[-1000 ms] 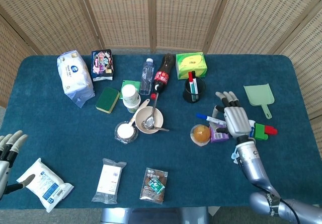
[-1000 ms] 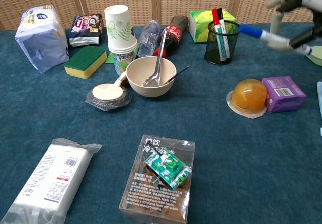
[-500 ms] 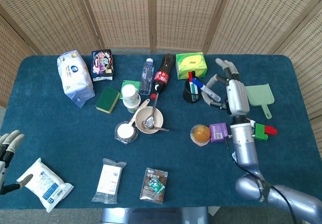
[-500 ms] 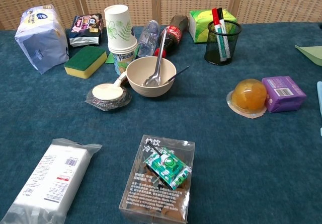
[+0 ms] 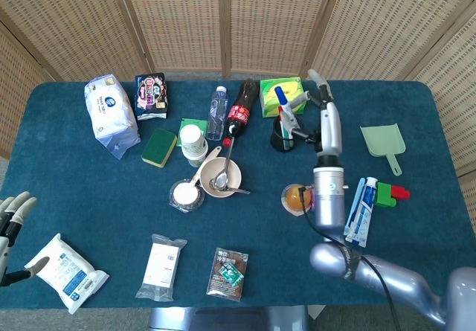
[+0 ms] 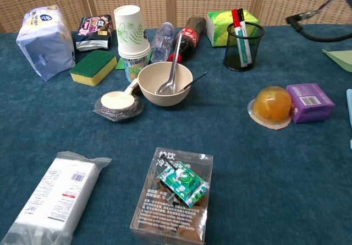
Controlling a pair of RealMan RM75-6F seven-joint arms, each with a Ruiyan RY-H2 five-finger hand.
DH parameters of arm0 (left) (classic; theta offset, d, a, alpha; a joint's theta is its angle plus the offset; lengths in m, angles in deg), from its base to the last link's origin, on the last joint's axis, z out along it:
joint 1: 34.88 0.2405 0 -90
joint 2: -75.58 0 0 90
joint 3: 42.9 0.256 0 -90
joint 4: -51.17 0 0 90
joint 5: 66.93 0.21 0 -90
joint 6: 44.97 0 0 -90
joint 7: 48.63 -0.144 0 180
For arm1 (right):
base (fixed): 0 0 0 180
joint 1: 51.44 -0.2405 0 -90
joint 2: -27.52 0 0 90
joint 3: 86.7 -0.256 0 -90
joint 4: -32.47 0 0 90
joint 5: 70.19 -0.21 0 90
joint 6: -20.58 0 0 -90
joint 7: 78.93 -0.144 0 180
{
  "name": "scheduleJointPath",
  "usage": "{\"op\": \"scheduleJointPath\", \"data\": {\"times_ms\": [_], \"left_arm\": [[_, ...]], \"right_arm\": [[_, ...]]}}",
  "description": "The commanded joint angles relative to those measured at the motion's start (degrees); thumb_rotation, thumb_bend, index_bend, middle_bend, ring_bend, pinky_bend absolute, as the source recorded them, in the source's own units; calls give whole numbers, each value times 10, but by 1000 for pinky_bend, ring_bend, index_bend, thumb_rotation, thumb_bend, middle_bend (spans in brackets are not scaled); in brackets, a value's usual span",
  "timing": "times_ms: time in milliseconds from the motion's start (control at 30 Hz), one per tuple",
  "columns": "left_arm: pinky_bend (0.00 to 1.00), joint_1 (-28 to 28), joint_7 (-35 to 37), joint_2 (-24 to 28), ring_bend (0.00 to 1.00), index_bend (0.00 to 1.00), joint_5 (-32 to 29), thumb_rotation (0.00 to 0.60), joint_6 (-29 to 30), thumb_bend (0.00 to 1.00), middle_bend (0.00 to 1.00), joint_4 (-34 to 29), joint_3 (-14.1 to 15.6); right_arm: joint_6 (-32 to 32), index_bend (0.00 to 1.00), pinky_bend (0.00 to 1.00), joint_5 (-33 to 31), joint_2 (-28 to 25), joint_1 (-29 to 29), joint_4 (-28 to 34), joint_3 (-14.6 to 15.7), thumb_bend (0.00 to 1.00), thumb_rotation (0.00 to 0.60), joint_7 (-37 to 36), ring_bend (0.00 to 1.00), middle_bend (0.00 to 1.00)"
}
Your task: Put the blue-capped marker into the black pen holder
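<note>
My right hand (image 5: 315,106) is raised high over the back of the table and pinches the blue-capped marker (image 5: 282,102). The marker's blue cap points up and left, and its white body slants down toward the black pen holder (image 5: 282,140). In the head view the marker overlaps the holder's rim; its height above the holder cannot be told. The chest view shows the mesh pen holder (image 6: 242,48) with a red and a black marker standing in it, and no hand. My left hand (image 5: 12,218) hangs off the table's front left edge with its fingers apart, holding nothing.
A green tissue box (image 5: 282,94) stands right behind the holder and a cola bottle (image 5: 239,111) lies to its left. An orange jelly cup (image 6: 272,104) and a purple box (image 6: 309,102) sit in front. A bowl with a spoon (image 5: 221,176) stands mid-table, and a toothpaste tube (image 5: 359,210) lies at the right.
My right hand has risen and swung left with the marker, from right of the holder to over it. The toothpaste tube is now uncovered. The left hand has barely moved.
</note>
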Motion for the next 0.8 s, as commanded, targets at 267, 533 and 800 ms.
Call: {"op": "scheduleJointPath", "data": {"times_ms": [267, 533, 800], "left_arm": [[0, -7, 13, 4, 0, 0, -17, 600, -10, 180, 0, 2, -6], [0, -12, 15, 6, 0, 0, -34, 600, -20, 180, 0, 1, -10], [0, -17, -11, -3, 0, 0, -51, 600, -25, 180, 0, -4, -17]], "right_arm": [[-19, 641, 74, -62, 60, -60, -81, -24, 487, 600, 23, 0, 131], [-50, 642, 72, -76, 99, -98, -180, -30, 486, 600, 6, 0, 131], [-92, 644, 62, -99, 141, -131, -278, -39, 489, 600, -19, 0, 127]]}}
